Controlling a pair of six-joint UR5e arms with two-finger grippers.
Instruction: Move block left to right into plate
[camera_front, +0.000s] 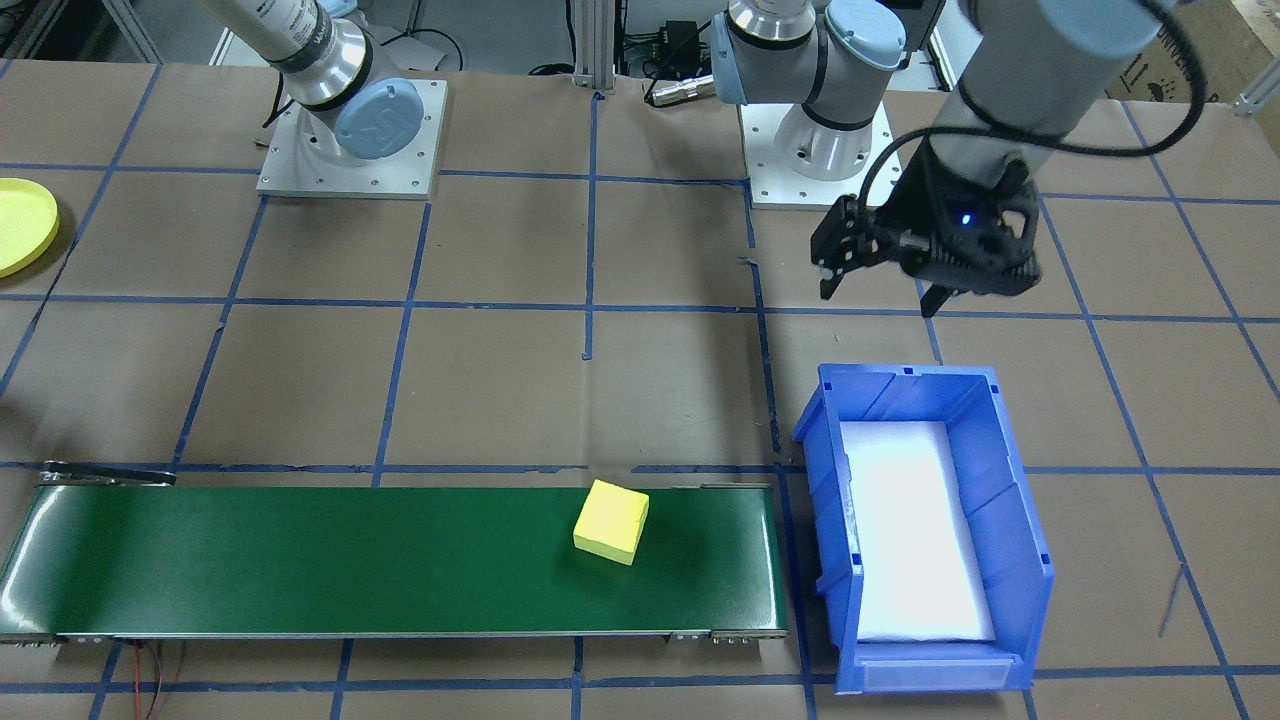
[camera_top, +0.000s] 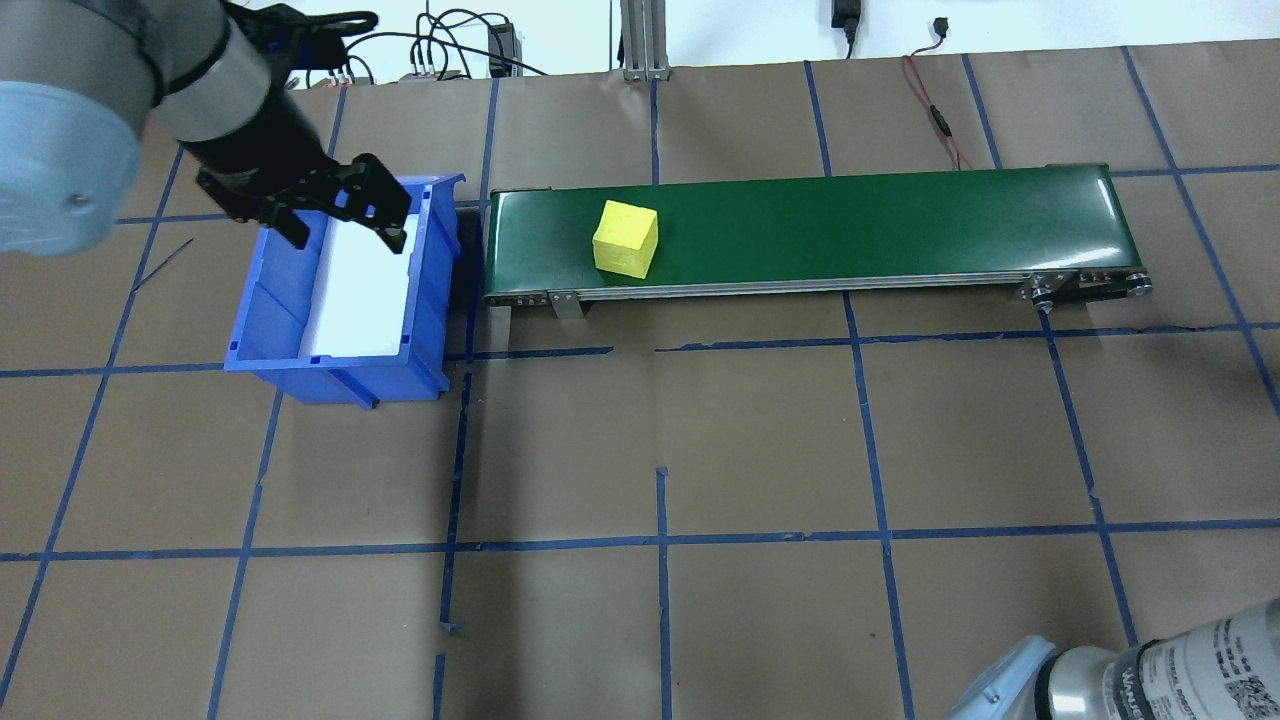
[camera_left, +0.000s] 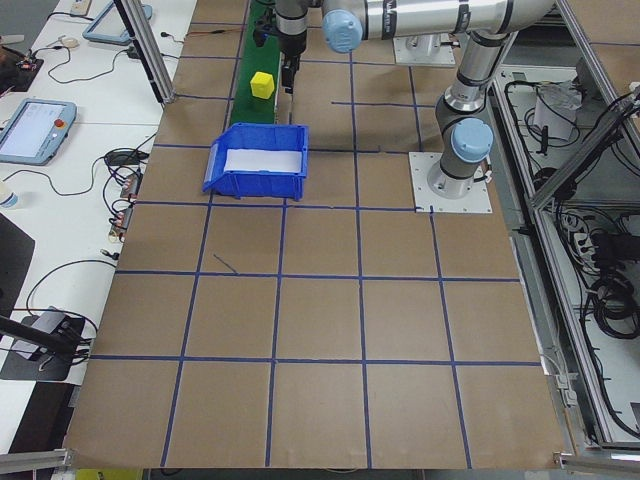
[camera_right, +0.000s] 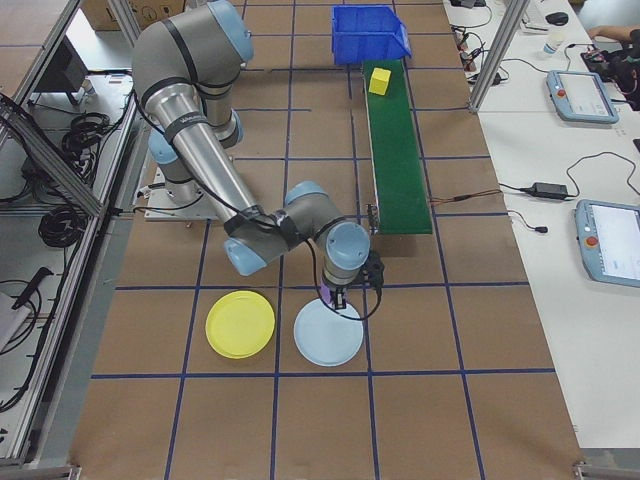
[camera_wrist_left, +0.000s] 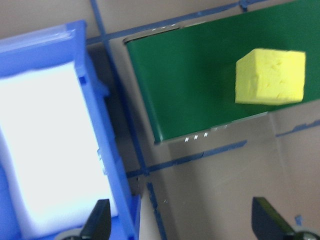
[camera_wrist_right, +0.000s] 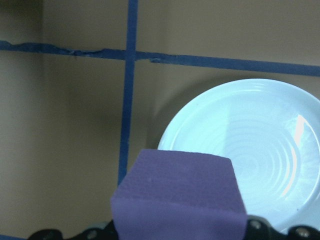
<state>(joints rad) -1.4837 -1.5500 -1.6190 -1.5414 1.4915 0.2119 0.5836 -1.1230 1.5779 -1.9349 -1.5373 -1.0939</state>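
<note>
A yellow block (camera_front: 611, 521) (camera_top: 625, 239) (camera_wrist_left: 270, 76) lies on the green conveyor belt (camera_front: 300, 560) near its bin end. My left gripper (camera_front: 880, 278) (camera_top: 345, 228) (camera_wrist_left: 182, 225) hangs open and empty over the robot-side end of the blue bin (camera_top: 270, 300), apart from that block. My right gripper (camera_right: 338, 292) (camera_wrist_right: 180, 232) is shut on a purple block (camera_wrist_right: 180, 195) and hovers over the edge of a light blue plate (camera_right: 328, 333) (camera_wrist_right: 250, 145). The yellow plate (camera_right: 240, 324) (camera_front: 20, 225) lies flat and empty beside the light blue one.
The blue bin (camera_front: 1010, 500) with a white liner sits at the belt's end on my left. Both plates lie past the belt's other end. Brown paper with blue tape lines covers the table. Monitors and cables lie on side benches.
</note>
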